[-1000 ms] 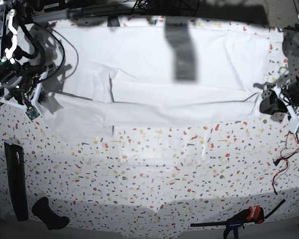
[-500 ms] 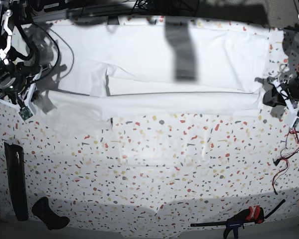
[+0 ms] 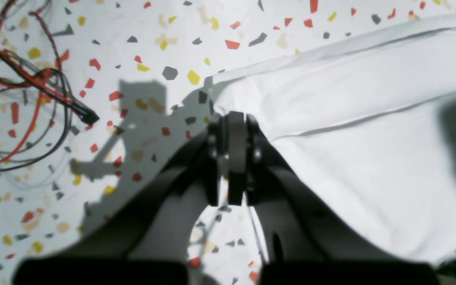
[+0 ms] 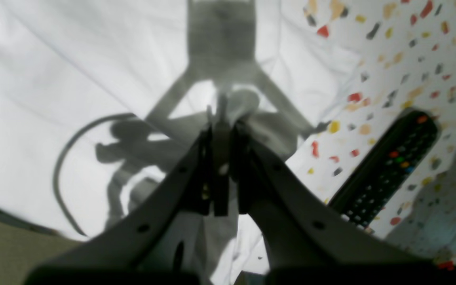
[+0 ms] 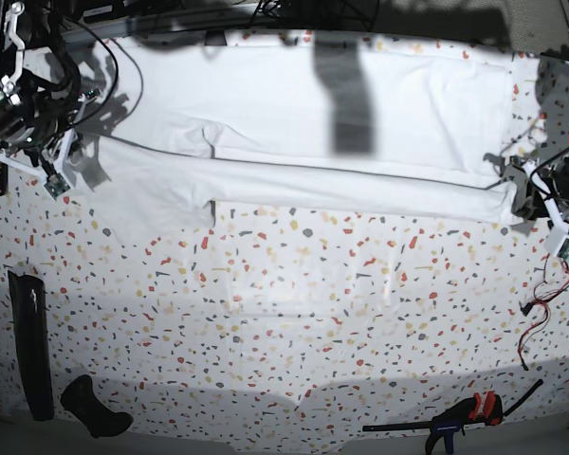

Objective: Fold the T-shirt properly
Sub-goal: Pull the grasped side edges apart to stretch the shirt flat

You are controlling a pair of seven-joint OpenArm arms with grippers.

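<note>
both grippers' jaws clamped on t-shirt (image 5: 294,142) edge.

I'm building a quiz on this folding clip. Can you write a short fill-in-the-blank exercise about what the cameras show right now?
1. Both grippers are shut on the ____ T-shirt.
2. In the right wrist view, the dark object beside the right gripper is a ____.
3. In the left wrist view, red and black ____ lie beyond the left gripper.

Missing words: white; remote control; wires

Speckled terrazzo table (image 5: 294,313); black-and-orange clamp (image 5: 455,420) at front right corner, red-black wires (image 5: 542,294) along right edge, remote control (image 4: 386,166) near left edge.
</note>
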